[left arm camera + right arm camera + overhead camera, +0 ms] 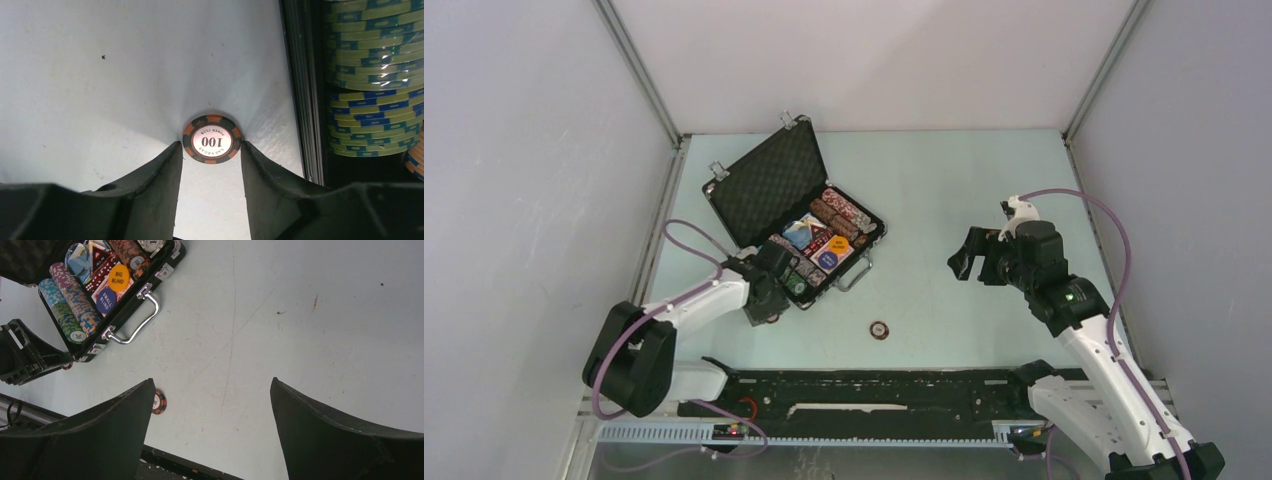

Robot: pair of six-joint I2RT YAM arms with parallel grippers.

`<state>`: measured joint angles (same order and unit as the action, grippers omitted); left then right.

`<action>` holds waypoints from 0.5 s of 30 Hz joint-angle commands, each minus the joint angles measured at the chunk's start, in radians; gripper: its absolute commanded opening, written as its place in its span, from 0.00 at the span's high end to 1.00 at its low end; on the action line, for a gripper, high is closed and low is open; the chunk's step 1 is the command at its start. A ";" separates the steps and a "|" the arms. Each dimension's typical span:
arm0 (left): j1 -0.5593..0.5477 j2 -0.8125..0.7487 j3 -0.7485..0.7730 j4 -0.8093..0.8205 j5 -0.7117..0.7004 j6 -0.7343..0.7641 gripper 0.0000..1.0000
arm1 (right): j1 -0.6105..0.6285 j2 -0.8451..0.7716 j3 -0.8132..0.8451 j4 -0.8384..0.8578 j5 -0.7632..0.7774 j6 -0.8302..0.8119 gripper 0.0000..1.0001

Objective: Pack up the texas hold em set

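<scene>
The black briefcase [769, 185] stands open at the table's back left, its foam lid up. Rows of poker chips [844, 215], card decks and round buttons fill its tray. My left gripper [769, 300] points down at the case's near left corner. In the left wrist view its fingertips touch both edges of an orange and black "100" chip [212, 139] that lies flat on the table. A second loose chip [879, 329] lies on the table in front of the case; it also shows in the right wrist view [159, 402]. My right gripper [972, 262] hangs open and empty over the right half of the table.
The case wall [302, 100] and stacked green-blue chips [372, 75] sit just right of the left fingers. The case's silver handle [137, 320] points toward the table middle. A black rail [874, 390] runs along the near edge. Grey walls enclose the table.
</scene>
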<state>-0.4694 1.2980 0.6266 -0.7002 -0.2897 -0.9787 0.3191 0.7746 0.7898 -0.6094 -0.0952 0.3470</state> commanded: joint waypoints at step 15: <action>-0.068 -0.012 0.018 -0.047 -0.027 0.039 0.58 | -0.009 0.001 -0.002 0.018 0.006 -0.002 0.05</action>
<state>-0.4816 1.3220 0.6544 -0.7071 -0.2943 -0.9573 0.3191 0.7761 0.7898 -0.6094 -0.0952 0.3470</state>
